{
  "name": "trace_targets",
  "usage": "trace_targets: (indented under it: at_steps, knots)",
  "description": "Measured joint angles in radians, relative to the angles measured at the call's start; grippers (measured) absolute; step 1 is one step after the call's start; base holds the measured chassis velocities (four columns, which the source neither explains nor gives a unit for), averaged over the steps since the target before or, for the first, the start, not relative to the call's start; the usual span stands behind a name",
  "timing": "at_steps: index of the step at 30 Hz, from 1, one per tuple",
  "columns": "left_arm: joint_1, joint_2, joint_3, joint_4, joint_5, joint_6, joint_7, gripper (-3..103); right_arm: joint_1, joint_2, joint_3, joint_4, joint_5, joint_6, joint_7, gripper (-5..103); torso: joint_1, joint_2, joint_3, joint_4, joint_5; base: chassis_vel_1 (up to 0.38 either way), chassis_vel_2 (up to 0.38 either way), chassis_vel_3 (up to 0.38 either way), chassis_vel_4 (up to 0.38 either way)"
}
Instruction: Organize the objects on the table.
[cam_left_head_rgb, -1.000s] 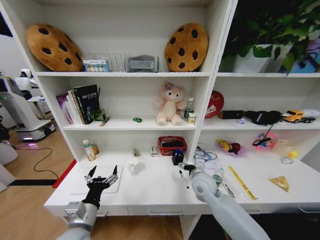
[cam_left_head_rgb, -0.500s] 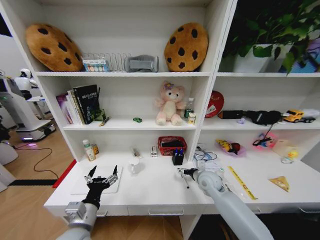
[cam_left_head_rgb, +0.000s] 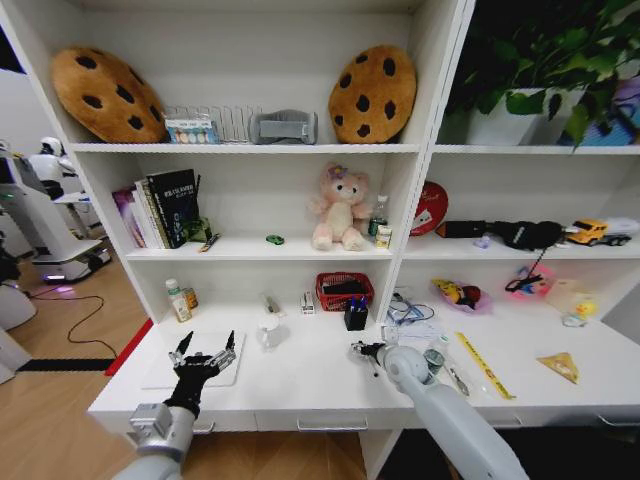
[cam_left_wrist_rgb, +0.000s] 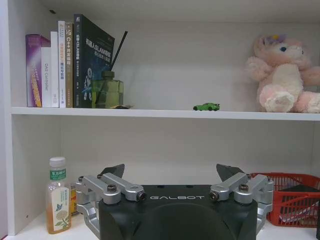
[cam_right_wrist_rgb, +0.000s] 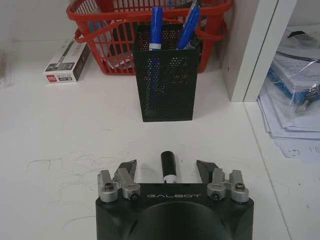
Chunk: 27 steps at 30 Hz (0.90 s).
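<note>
Marker (cam_right_wrist_rgb: 168, 166), black-capped with a white band, lies flat on the white desk (cam_left_head_rgb: 300, 385), its capped end pointing toward the black mesh pen holder (cam_right_wrist_rgb: 165, 75), and it sits right between the spread fingers of the right gripper (cam_right_wrist_rgb: 167, 171), which touch nothing; the jaws stand apart on either side of it, closing, with bare desk showing between each fingertip and the marker. From where I stand, the right gripper (cam_left_head_rgb: 366, 351) reaches low over the middle of the desk, just in front of the pen holder (cam_left_head_rgb: 355, 316), which holds two blue pens (cam_right_wrist_rgb: 155, 27) upright. Behind the holder stands a red basket (cam_right_wrist_rgb: 105, 30), and a small white box (cam_right_wrist_rgb: 66, 61) lies beside it on the desk. To the right of the shelf divider a heap of papers in plastic sleeves (cam_right_wrist_rgb: 295, 100) lies on the desk, and farther along a yellow ruler (cam_left_head_rgb: 484, 365) rests near the front edge. The left gripper (cam_left_head_rgb: 203, 357) hovers over the flat white board at the desk's left end, its fingers open and empty. Ahead of it, a white-capped bottle (cam_left_wrist_rgb: 58, 202) stands against the shelf wall, and on the shelf above a tiny green toy car (cam_left_wrist_rgb: 206, 106) sits between the books (cam_left_wrist_rgb: 70, 62) and the pink plush toy (cam_left_wrist_rgb: 282, 75).
</note>
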Motion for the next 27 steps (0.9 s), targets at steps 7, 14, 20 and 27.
trace_targets:
  at_steps: [7, 14, 20, 27]
  knots:
    - [0.0, 0.0, 0.0, 0.0, 0.0, 0.0, 0.0, 100, 0.002, 0.005, -0.003, -0.014, 0.0, 0.001, 0.003, 51, 0.0, 0.0, 0.0, -0.0001, -0.0001, 0.0, 0.0, 0.0, 0.0]
    - [0.0, 0.0, 0.0, 0.0, 0.0, 0.0, 0.0, 100, 0.002, 0.017, -0.002, -0.025, -0.001, 0.005, 0.003, 47, 0.0, 0.0, 0.0, -0.0001, -0.0003, 0.0, 0.0, 0.0, 0.0]
    - [0.0, 0.0, 0.0, 0.0, 0.0, 0.0, 0.0, 100, 0.0, 0.023, -0.003, -0.024, 0.001, 0.005, 0.007, 46, 0.0, 0.0, 0.0, 0.0, -0.0001, 0.0, 0.0, 0.0, 0.0]
    - [0.0, 0.0, 0.0, 0.0, 0.0, 0.0, 0.0, 100, -0.007, 0.014, 0.0, -0.007, 0.02, 0.003, 0.03, 20, 0.0, 0.0, 0.0, 0.0, 0.0003, 0.0, 0.0, 0.0, 0.0]
